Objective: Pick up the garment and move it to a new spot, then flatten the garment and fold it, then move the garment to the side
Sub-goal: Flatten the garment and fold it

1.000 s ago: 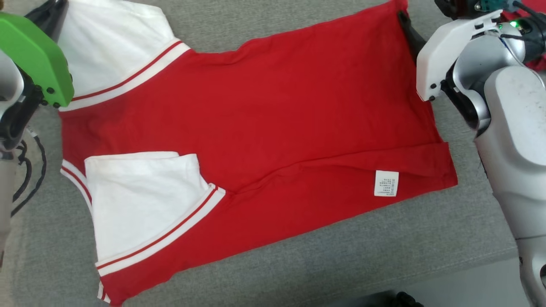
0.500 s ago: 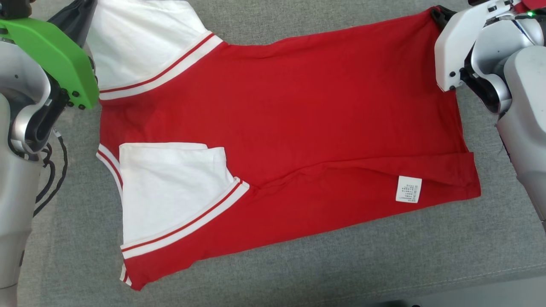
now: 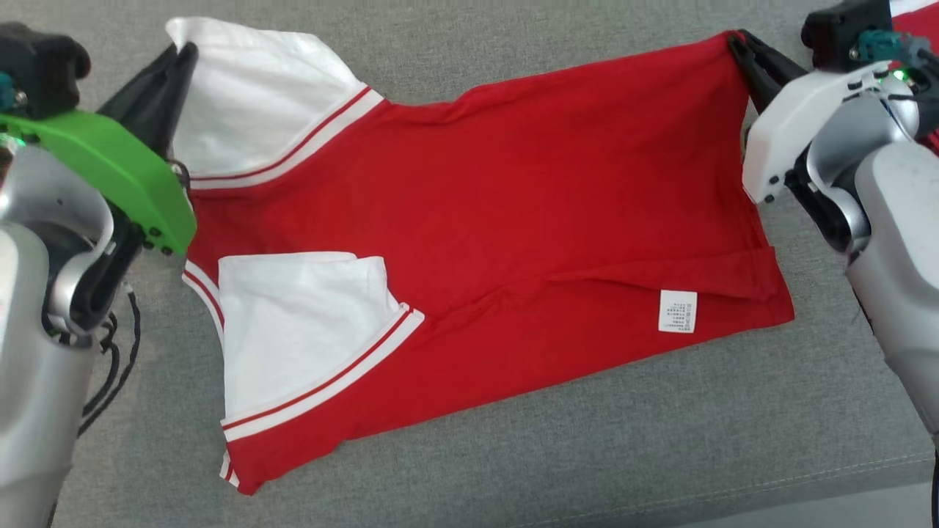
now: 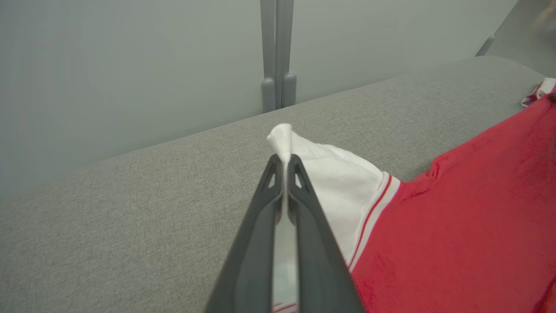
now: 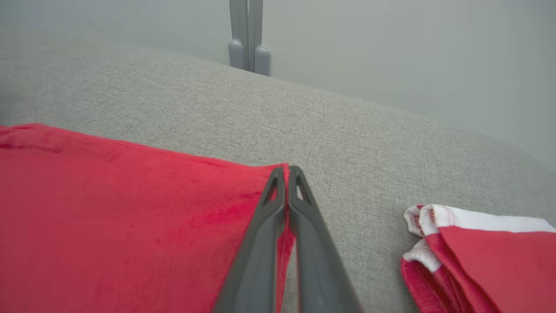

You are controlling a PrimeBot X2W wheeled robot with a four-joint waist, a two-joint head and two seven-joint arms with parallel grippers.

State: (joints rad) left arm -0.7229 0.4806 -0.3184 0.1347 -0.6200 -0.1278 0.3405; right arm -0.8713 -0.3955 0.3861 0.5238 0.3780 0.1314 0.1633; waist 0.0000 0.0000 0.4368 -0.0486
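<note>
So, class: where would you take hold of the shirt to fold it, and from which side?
The two far corners, each from its outer side: the sleeve tip and hem corner jut from the flat shirt, easy to pinch.

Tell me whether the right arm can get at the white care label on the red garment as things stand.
Probably, but not freely: the care label lies uncovered near that arm, yet the right hand is shut on a far corner of the garment and must let go first.
</note>
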